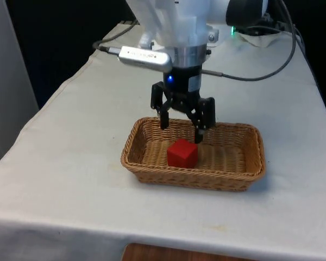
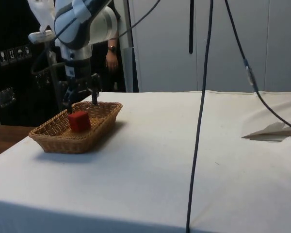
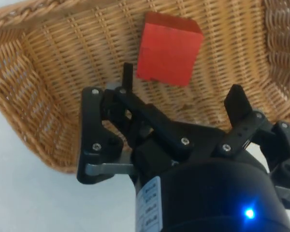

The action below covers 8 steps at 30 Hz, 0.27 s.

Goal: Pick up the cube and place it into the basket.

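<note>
The claw (image 1: 182, 130) hangs over the basket (image 1: 146, 163) with its two black fingers spread apart and nothing between them; it has let go. In the front view the fingertips show against the inside of the basket's far wall, one finger toward the front view's left and the other toward its right, with the gap between them wider than the cube. The wrist view shows the same spread: the claw (image 3: 181, 92) points down at the woven floor, and the fingers (image 3: 238, 102) are clear of the cube.

The red cube (image 1: 182, 153) lies inside the basket, resting on its woven bottom just below and in front of the open fingers, apart from them. In the front view it sits toward the basket's left half, close to the near wall. In the side view the cube (image 2: 79, 121) shows above the basket (image 2: 63, 141) wall, under the claw (image 2: 81, 102). In the wrist view the cube (image 3: 168, 48) lies flat on the weave of the basket (image 3: 29, 87).

The basket is a shallow, rectangular wicker tray, standing near the table's front edge on the white cloth (image 1: 70, 163). A dark cable (image 2: 201, 121) hangs down across the side view, well apart from the basket. Behind the arm in that view a person's hand (image 2: 111, 57) shows.
</note>
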Tool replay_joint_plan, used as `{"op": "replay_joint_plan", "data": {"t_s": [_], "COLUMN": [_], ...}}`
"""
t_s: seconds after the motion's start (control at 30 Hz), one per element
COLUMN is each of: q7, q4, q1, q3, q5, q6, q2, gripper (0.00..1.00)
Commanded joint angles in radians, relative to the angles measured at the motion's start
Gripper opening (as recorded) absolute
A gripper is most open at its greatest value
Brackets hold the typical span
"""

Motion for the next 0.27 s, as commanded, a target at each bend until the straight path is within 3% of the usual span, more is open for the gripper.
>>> {"op": "replay_joint_plan", "data": {"t_s": [0.0, 0.13, 0.17, 0.23], "q7": [-0.002, -0.006, -0.005, -0.005], "q4": [-0.011, -0.049, -0.036, -0.062], "q1": [0.004, 0.005, 0.001, 0.006], "q3": [-0.002, -0.003, 0.000, -0.003], "q5": [0.001, -0.010, -0.007, -0.015], "q6": [0.011, 0.003, 0.000, 0.002], "q2": [-0.007, -0.060, -0.044, -0.079], "gripper": [1.00, 1.00, 1.00, 1.00]}}
